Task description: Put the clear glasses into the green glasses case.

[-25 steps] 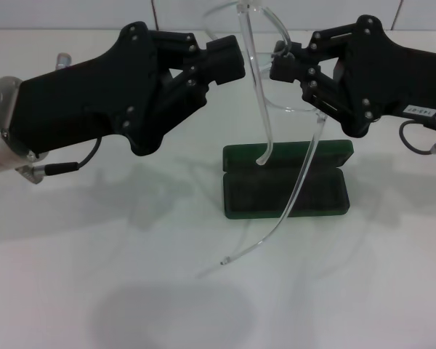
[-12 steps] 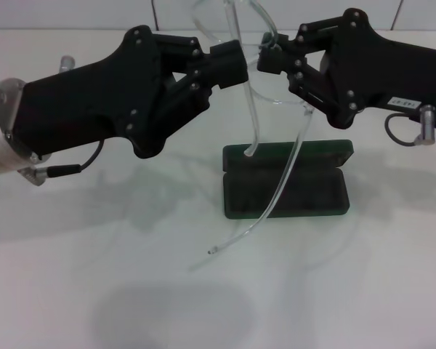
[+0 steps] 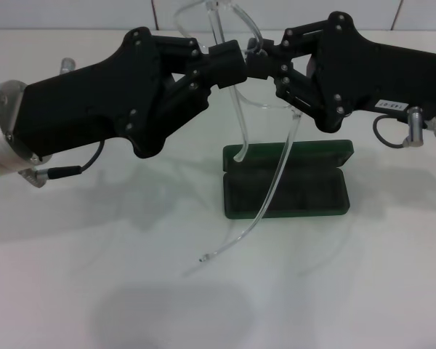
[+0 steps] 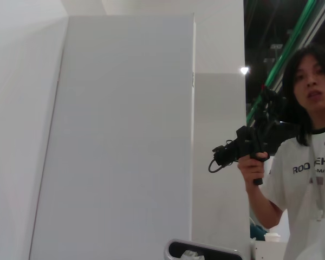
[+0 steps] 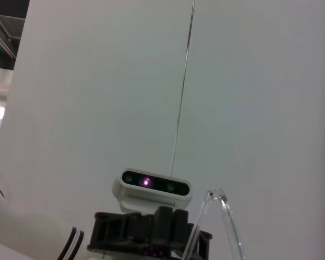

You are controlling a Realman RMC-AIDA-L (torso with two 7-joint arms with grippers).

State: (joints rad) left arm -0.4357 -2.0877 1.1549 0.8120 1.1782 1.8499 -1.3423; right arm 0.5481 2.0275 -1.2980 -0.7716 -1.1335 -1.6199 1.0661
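The clear glasses (image 3: 241, 120) hang in the air between my two grippers, high above the table. My left gripper (image 3: 229, 62) is shut on one side of the frame, and my right gripper (image 3: 265, 62) is shut on the other, with their tips almost meeting. Both thin arms dangle down. The short-looking one ends over the lid of the green glasses case (image 3: 309, 198); the long one curves past the case's front edge. The case lies open on the white table below. The right wrist view shows a piece of the glasses (image 5: 221, 214) and the left gripper (image 5: 151, 234).
White table (image 3: 94, 291) spreads around the case. A tiled wall stands behind it. The left wrist view shows a white panel (image 4: 124, 135) and a person (image 4: 306, 162) holding a black device. My left wrist camera (image 5: 154, 184) appears in the right wrist view.
My right gripper has moved left toward the left gripper, closing the gap. The glasses shifted left with it, and the hanging arm tips swung left.
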